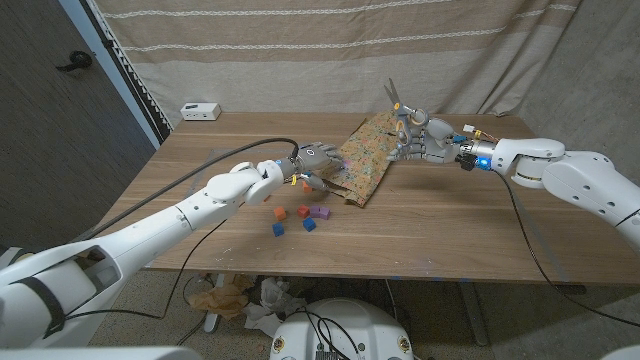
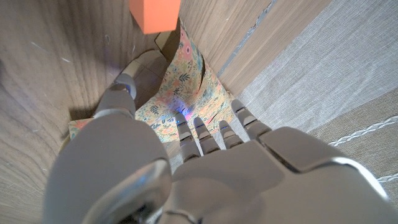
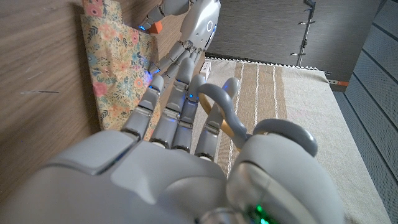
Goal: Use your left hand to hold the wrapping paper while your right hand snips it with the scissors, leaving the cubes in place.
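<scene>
The floral wrapping paper (image 1: 368,152) lies at the table's middle back. My left hand (image 1: 318,163) holds its near left corner; in the left wrist view the paper (image 2: 181,84) curls up between the thumb and fingers of that hand (image 2: 186,168). My right hand (image 1: 422,138) sits at the paper's far right edge and grips grey-handled scissors (image 1: 393,100), blades pointing up, clear of the paper. The handles (image 3: 219,112) show looped around the fingers of my right hand (image 3: 180,162). Several small cubes lie just in front of the paper: orange (image 1: 278,213), purple (image 1: 319,211), blue (image 1: 309,225).
A white box (image 1: 201,110) stands at the table's back left corner. A striped curtain (image 1: 330,50) hangs behind the table. A dark panel (image 1: 60,90) stands at the left. An orange cube (image 2: 155,14) lies close to my left hand's fingertips.
</scene>
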`<state>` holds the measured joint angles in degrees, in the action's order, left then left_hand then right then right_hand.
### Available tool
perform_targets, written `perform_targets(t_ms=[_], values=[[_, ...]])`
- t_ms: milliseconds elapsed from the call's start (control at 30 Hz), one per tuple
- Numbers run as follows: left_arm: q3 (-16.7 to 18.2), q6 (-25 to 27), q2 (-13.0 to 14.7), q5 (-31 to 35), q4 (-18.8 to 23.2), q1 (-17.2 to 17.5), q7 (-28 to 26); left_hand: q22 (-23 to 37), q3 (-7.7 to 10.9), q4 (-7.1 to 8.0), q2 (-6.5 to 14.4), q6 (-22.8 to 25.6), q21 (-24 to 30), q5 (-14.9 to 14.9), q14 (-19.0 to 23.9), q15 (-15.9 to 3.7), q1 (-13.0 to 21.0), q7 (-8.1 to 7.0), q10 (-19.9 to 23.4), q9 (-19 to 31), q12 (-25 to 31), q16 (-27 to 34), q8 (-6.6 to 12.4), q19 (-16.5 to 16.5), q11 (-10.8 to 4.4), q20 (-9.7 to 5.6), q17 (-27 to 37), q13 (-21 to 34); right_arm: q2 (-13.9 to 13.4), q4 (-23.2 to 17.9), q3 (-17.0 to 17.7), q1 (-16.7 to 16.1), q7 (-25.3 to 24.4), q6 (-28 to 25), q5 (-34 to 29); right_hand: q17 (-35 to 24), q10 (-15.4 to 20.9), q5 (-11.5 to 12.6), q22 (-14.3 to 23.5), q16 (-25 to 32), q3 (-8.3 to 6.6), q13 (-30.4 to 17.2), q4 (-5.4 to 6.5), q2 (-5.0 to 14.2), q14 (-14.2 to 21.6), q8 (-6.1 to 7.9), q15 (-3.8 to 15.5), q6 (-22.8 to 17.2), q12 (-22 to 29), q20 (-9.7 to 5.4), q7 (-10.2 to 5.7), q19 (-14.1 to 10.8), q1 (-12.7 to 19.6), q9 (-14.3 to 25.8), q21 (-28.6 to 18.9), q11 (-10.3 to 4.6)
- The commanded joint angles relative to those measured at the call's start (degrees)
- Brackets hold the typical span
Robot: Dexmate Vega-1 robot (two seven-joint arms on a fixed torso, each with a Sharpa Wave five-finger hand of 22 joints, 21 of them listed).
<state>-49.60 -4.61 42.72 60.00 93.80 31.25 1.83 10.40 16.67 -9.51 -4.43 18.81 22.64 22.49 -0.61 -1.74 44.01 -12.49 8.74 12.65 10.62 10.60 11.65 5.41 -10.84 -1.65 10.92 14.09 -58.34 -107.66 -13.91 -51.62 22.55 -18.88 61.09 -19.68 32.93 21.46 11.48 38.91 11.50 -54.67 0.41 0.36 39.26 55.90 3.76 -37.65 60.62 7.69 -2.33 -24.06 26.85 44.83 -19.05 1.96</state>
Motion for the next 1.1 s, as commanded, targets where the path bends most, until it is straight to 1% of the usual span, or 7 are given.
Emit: perform_targets(t_ms=[33,500,667,933,1000,1033,1100], values=[[-0.7,2.3,-0.3,2.9,-0.9,0.8,-5.1,0.1,1.35,-0.16,1.0,-2.2,-0.5,0.4,0.0,-5.44,2.5,0.04,-0.4,0.2,0.8,0.5,-0.44,0.7,-0.31,-1.0,0.0,-0.3,0.0,-0.2,0.3,-0.4,-0.5,0.3,0.2,0.0,0.6,0.0,0.1,0.1,0.11,0.1,-0.22,0.6,0.4,-0.21,4.5,9.0,2.7,0.14,9.98,-0.5,0.1,0.3,0.1,-0.22],[-2.3,3.1,-0.9,5.0,-3.2,0.6,-9.9,0.2,3.26,-0.33,3.0,-3.6,-0.8,-0.2,0.0,-5.24,6.3,-0.2,0.1,0.5,1.2,0.6,-0.2,1.3,0.14,-1.05,0.0,-0.7,0.3,-0.1,-0.1,0.1,-0.2,-0.2,0.4,-0.1,0.6,0.0,0.0,0.1,0.21,0.4,-0.43,0.65,0.4,-0.38,4.54,8.8,3.0,0.15,10.15,-0.6,0.2,0.4,0.4,-0.31],[-3.3,3.6,-2.6,5.2,-5.3,-0.2,-11.2,0.2,3.84,-0.27,3.7,-3.4,-0.9,-0.5,-0.2,-5.23,7.3,-0.21,0.0,0.6,1.3,0.6,0.08,1.3,0.19,-1.09,0.0,-0.9,0.5,0.0,-0.3,0.3,0.0,-0.1,0.2,-0.1,0.5,0.0,0.0,0.1,0.24,0.4,-0.5,0.67,0.4,-0.51,4.59,8.9,3.2,0.18,9.92,-0.6,0.2,0.5,0.5,-0.41],[-4.6,5.2,-3.9,5.2,-7.8,-0.4,-14.3,0.2,4.74,-0.16,5.0,-3.0,-1.4,-1.3,0.0,-4.94,8.7,-0.21,0.2,0.7,1.5,0.7,0.43,0.9,0.26,-0.03,0.0,-1.0,0.3,-0.6,0.3,-0.3,-0.6,-0.3,0.9,-0.1,0.4,-0.1,0.0,0.1,0.25,0.4,-0.59,0.75,0.3,-0.55,4.65,8.8,3.4,0.14,9.91,-0.6,0.2,0.6,0.6,-0.44],[-4.8,5.4,-4.0,5.0,-7.9,-0.5,-14.9,0.3,5.22,-0.04,5.7,-2.7,-1.4,-1.7,0.1,-4.79,9.3,-0.21,0.4,0.8,1.6,0.8,0.63,1.0,0.6,0.28,0.1,-1.1,0.2,-0.7,0.4,-0.5,-0.8,-0.3,1.0,-0.1,0.4,-0.1,0.0,0.1,0.26,0.5,-0.61,0.77,0.3,-0.57,4.73,8.8,3.4,0.19,9.83,-0.7,0.2,0.6,0.6,-0.39],[-4.9,5.4,-3.9,4.8,-7.9,-0.5,-14.6,0.3,6.3,0.2,7.7,-2.6,-1.5,-2.7,0.1,-4.55,10.4,-0.21,0.4,0.9,1.6,0.8,0.74,1.0,0.92,0.56,0.1,-1.1,0.2,-0.7,0.5,-0.5,-0.8,-0.2,1.0,-0.1,0.4,-0.1,0.0,0.1,0.27,0.6,-0.62,0.78,0.4,-0.56,4.7,8.8,3.4,0.2,9.84,-0.7,0.2,0.6,0.6,-0.36],[-5.1,5.5,-4.0,4.8,-8.0,-0.7,-14.6,0.4,6.82,0.25,8.5,-2.7,-1.4,-3.3,0.7,-4.61,10.9,-0.21,0.7,1.0,1.8,1.0,0.77,1.4,1.22,0.6,0.2,-1.2,0.3,-0.7,0.5,-0.5,-0.8,-0.1,1.0,-0.1,0.5,-0.1,0.0,0.1,0.27,0.7,-0.63,0.79,0.4,-0.57,4.68,8.8,3.4,0.18,9.83,-0.7,0.2,0.7,0.6,-0.43]])
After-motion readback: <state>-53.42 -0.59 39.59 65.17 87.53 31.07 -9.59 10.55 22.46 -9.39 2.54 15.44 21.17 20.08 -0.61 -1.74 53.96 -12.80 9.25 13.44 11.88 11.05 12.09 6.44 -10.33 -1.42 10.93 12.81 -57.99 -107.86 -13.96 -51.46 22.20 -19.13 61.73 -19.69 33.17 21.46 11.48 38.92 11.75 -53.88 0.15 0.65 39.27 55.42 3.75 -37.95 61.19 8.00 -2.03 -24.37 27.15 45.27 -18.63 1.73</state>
